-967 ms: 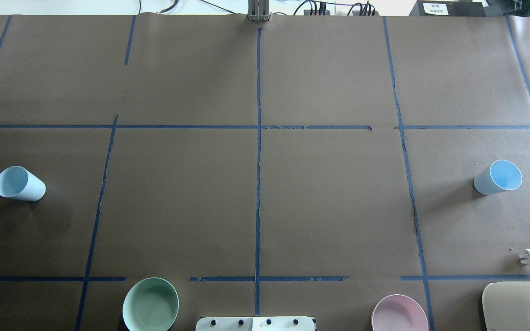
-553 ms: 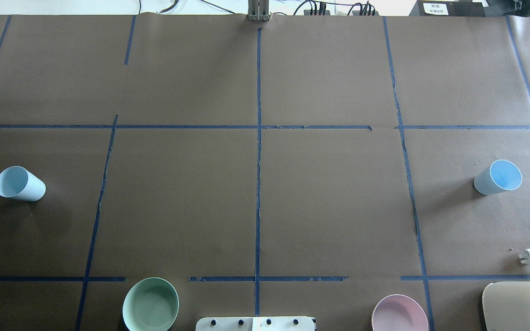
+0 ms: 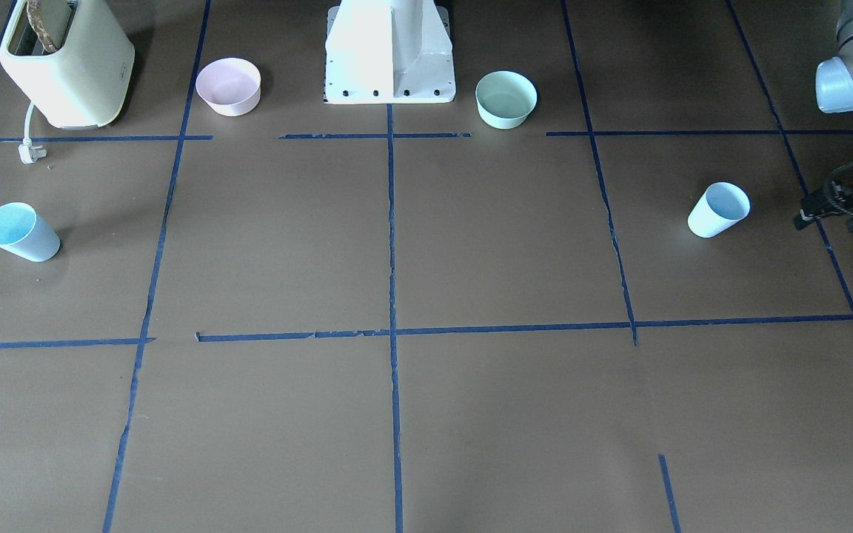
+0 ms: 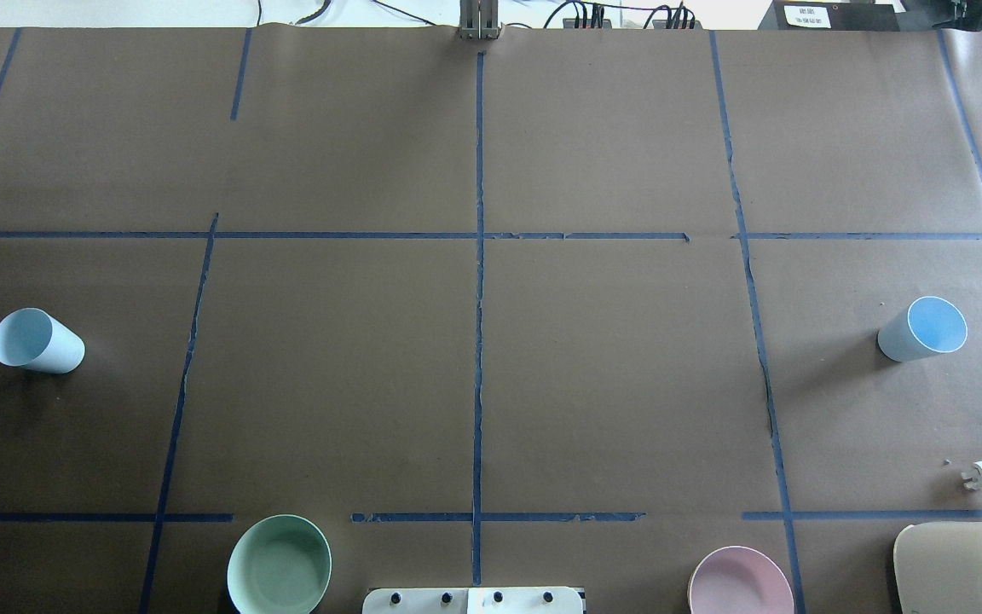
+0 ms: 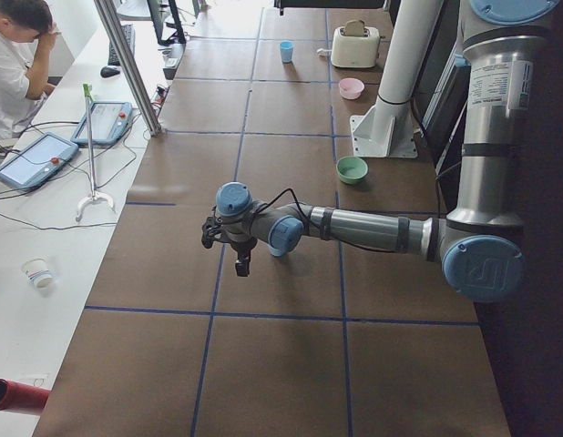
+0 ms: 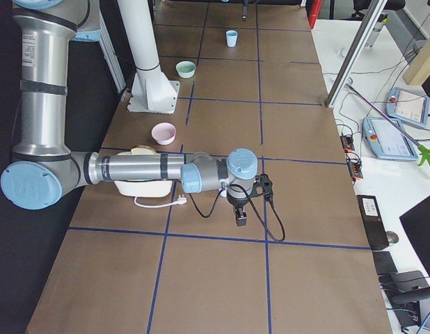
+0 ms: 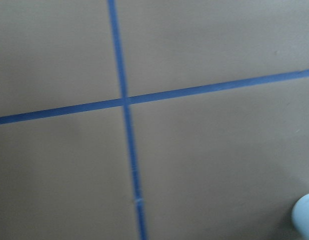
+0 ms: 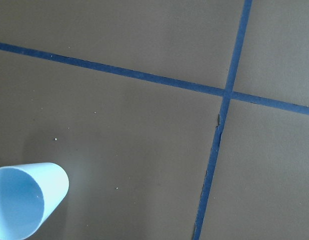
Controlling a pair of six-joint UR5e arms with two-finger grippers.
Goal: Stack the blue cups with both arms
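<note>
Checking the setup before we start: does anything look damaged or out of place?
Nothing is spilled; the left blue cup and right blue cup stand upright. The tape lines are frayed and gapped, and the toaster's plug lies loose beside it.

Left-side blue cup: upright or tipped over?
Upright. The left blue cup stands on its narrow base with its open mouth facing up. The side view from the robot's right also shows it standing vertical.

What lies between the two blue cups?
In the overhead view, only brown paper crossed by blue tape lines lies between the left cup and the right cup.
</note>
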